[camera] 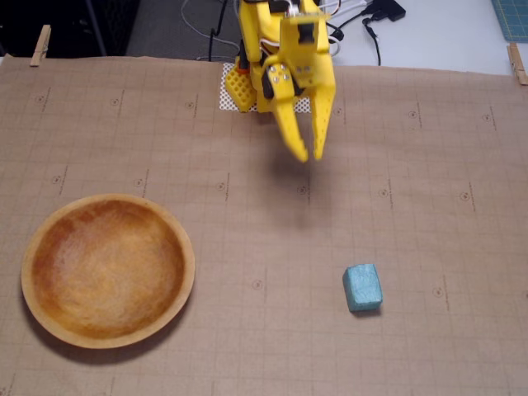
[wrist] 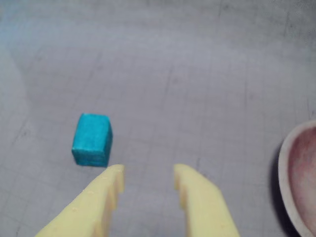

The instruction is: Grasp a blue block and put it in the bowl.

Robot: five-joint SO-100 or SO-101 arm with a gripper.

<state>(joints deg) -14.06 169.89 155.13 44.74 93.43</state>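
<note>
Turquoise and speckled, the blue block (camera: 362, 287) lies on the desk (camera: 412, 214), which is covered by a tan gridded paper sheet (camera: 99, 132), toward the near right of the fixed view, untouched and clear of everything else. Well apart from it, at the near left of that view, sits the wooden bowl (camera: 107, 271), orange-brown inside with a paler rim and nothing in it. The yellow arm (camera: 276, 49) reaches in from the far edge, its hand (camera: 309, 154) hanging above the sheet with the two fingers pointing forward and slightly down, parted by a small gap and holding nothing. A wooden clothespin (camera: 40, 45) clips the paper at the far left corner and another clothespin (camera: 516, 63) at the far right, while black cables (camera: 363, 21) trail behind the arm. In the wrist view the sheet looks grey; the hand (wrist: 148, 170) shows as two yellow fingers (wrist: 197, 197) entering from the bottom edge with bare desk between them. The blue block (wrist: 92, 139) lies just beyond and to the left of the left fingertip, outside the gap and not touching it. A slice of the bowl (wrist: 284, 173) shows at the right edge.
</note>
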